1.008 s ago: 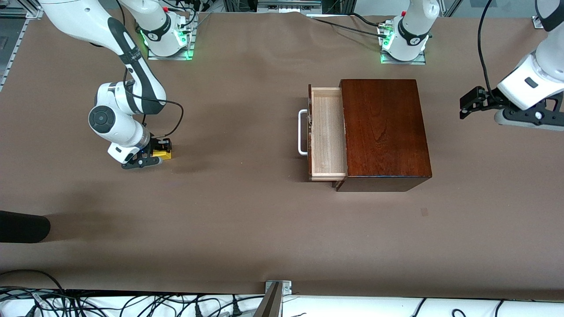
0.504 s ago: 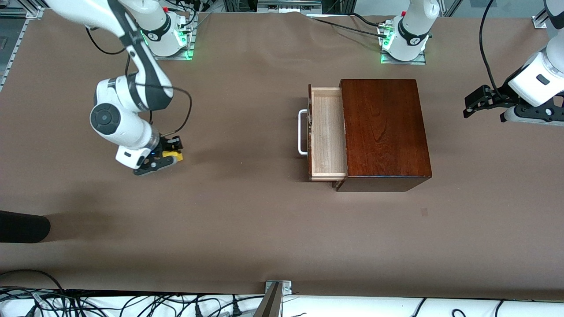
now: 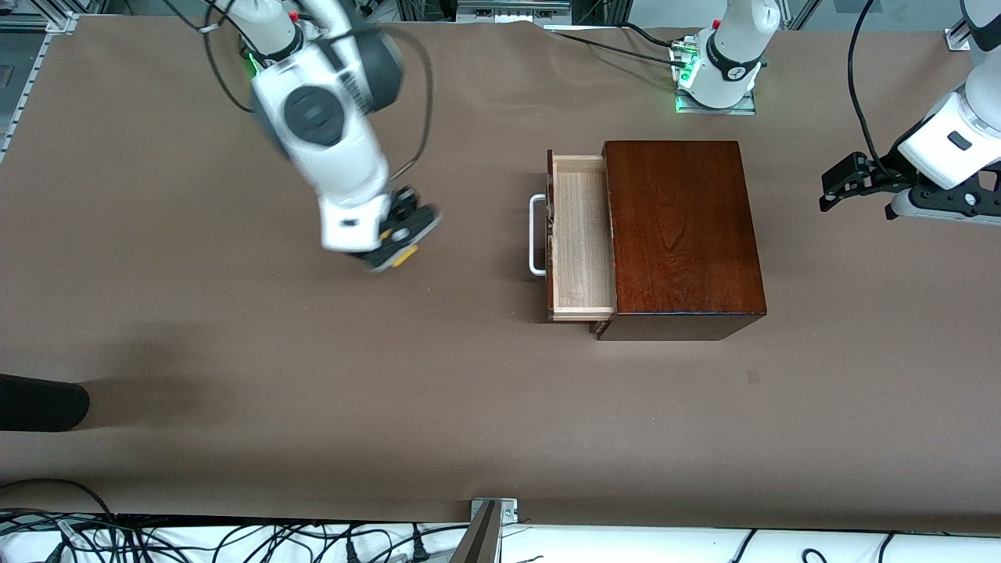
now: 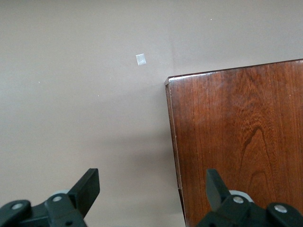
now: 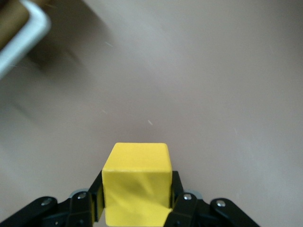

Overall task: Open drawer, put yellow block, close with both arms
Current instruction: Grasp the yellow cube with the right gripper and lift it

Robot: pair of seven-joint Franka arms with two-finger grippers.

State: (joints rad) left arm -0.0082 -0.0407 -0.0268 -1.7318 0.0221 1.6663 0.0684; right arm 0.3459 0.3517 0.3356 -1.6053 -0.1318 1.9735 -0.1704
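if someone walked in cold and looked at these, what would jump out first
First the right pincer, up over the bare table toward the right arm's end, shut on the yellow block. Next the reddish-brown wooden box with its drawer pulled open and nothing in it, its handle facing the carried block. The left pincer waits open over the box's edge at the left arm's end.

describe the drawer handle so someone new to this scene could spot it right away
Find the reddish-brown wooden box near the left arm's base. Its drawer is pulled out toward the right arm's end of the table, showing a pale wood tray. The handle is the white U-shaped bar on the drawer's dark front, the only white part on the box.
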